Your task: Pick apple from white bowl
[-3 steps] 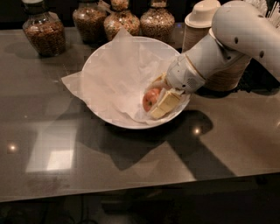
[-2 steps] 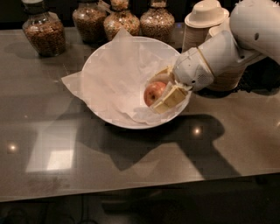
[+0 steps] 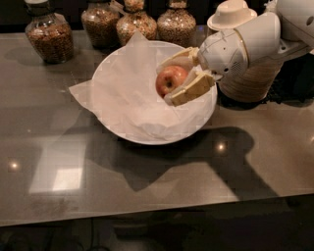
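Since a second earlier, the gripper (image 3: 168, 83) and the apple (image 3: 170, 78) had risen from the floor of the white bowl (image 3: 162, 139) to about the height of its right rim. The gripper was closed on the apple. One tan finger (image 3: 177, 56) lay behind the fruit and the other in front of it. The apple hung over the right half of the bowl, lifted off the crumpled white paper (image 3: 122, 95) that lined it. One corner of that paper stuck out past the bowl's left rim. The white arm (image 3: 245, 41) reached in from the right of the bowl, across its right rim.

The bowl stood on the dark glossy table (image 3: 147, 191), and its shadow and the arm's fell in front of it. Behind the bowl, four glass jars (image 3: 136, 22) filled with brownish stuff stood in a row. To the right of the bowl, partly hidden by the arm, was a stack of beige paper bowls (image 3: 245, 81) with a white cup-like thing (image 3: 233, 12) just behind it.
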You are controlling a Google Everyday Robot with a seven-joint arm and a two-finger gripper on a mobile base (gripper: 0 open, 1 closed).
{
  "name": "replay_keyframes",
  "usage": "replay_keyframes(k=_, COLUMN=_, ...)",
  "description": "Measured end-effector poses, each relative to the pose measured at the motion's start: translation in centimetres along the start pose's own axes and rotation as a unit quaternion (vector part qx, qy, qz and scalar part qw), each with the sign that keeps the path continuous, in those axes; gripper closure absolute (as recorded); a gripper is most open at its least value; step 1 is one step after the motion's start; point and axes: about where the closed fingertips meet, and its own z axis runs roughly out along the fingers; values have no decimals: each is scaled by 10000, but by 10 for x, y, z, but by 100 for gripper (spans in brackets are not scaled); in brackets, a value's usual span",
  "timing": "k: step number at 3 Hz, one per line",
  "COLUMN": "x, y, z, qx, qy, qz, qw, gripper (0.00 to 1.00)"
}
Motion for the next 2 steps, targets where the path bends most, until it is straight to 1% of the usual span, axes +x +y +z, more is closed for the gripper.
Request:
replay_keyframes(k=1, x=-69, y=-13, z=0, qx=-109, qy=182, qz=-369, qw=9991, gripper=100)
replay_keyframes(k=2, x=-69, y=-13, z=0, qx=-109, qy=182, qz=-370, qw=9991, gripper=100)
